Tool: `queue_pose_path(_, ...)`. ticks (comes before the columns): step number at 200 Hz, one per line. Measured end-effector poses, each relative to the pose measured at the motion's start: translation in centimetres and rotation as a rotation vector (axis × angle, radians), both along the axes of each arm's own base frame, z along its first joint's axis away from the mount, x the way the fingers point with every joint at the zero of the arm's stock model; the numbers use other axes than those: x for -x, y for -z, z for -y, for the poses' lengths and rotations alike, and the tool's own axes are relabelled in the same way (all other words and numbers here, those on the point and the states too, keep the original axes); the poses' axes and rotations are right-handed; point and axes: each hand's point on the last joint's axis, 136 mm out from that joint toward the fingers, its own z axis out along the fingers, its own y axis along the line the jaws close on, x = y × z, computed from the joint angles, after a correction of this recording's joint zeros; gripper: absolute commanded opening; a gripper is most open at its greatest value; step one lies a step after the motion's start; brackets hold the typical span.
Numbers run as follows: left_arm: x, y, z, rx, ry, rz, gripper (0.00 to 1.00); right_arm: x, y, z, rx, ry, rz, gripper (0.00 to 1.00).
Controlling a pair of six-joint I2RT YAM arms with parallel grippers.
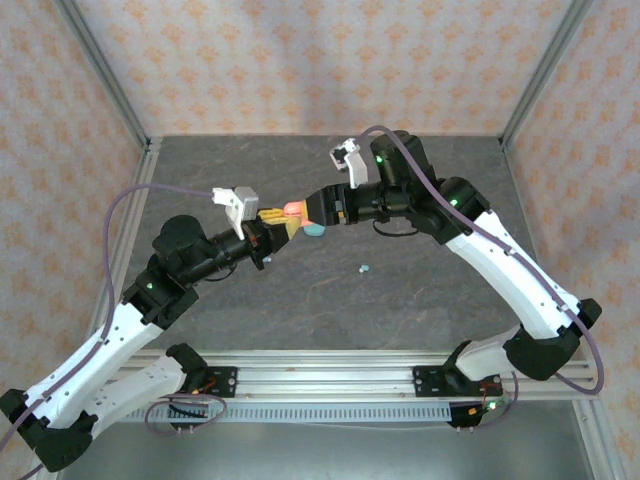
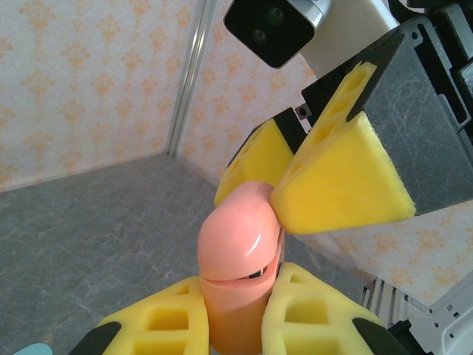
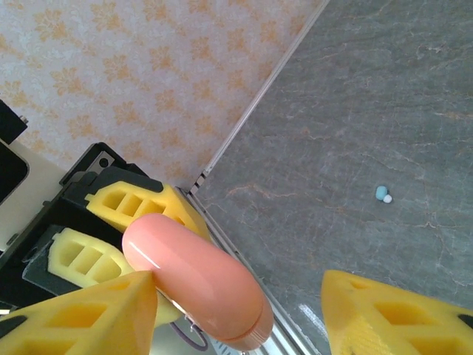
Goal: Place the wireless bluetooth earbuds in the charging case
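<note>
Nearest the arm bases, one teal earbud [image 1: 364, 269] lies alone on the grey table [image 1: 420, 300]. It is closer in than the pink charging case [image 1: 292, 210], off to the case's right and well apart from it. In the R wrist view the bud [image 3: 381, 194] is a small teal speck w/ a white tip, flat on the table past the case.

A teal oval object [image 1: 315, 230] sits just below the case, partly under the R gripper [image 1: 314, 210]. Can't tell what it touches.

The L gripper [image 1: 274, 226] reaches the case from the left and holds it up off the table. Its jaws are clamped on the case's lower body. In the L wrist view its yellow fingers [image 2: 159, 322] press both sides of the case [image 2: 238, 251]. The case stands upright btwn them, lid on top, w/ a thin dark seam under the lid.

The R gripper meets the case from the right, jaws apart and not clamped. One yellow finger [image 2: 344, 177] touches the side of the lid, and the other finger [image 2: 259, 159] sits well apart from the case. In the R wrist view the case [image 3: 196, 277] rests against one fingertip [image 3: 89, 314]. The other fingertip [image 3: 392, 314] is well apart from it, w/ bare table btwn.

Farthest back, behind the case, are the patterned walls [image 1: 300, 60].
</note>
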Motion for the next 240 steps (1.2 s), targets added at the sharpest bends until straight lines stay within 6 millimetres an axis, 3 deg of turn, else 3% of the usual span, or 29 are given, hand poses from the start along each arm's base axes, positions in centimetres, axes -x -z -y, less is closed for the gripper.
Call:
queue_pose_path(45, 0.0, 0.5, 0.0, -0.012, -0.003, -0.017, 0.00, -1.9, -0.3, -0.3, -0.003, 0.069, 0.017, 0.59)
queue_pose_path(82, 0.0, 0.6, -0.3, -0.016, -0.014, -0.019, 0.00, -3.4, 0.7, -0.4, 0.029, 0.125, 0.000, 0.59)
queue_pose_path(129, 0.1, 0.5, -0.7, -0.035, -0.031, 0.005, 0.00, -4.1, -0.2, 1.4, 0.060, 0.230, -0.007, 0.57)
queue_pose_path(189, -0.7, 2.4, -0.9, -0.140, -0.063, 0.059, 0.00, -2.3, -2.0, 3.2, 0.094, 0.296, -0.052, 0.46)
queue_pose_path(211, -1.6, 3.9, -0.8, -0.199, -0.077, 0.064, 0.00, -1.1, -1.5, 2.1, 0.115, 0.271, -0.089, 0.43)
queue_pose_path(240, -2.6, 5.2, -0.6, -0.273, -0.090, 0.087, 0.00, -0.6, 1.1, -0.4, 0.176, 0.239, -0.172, 0.39)
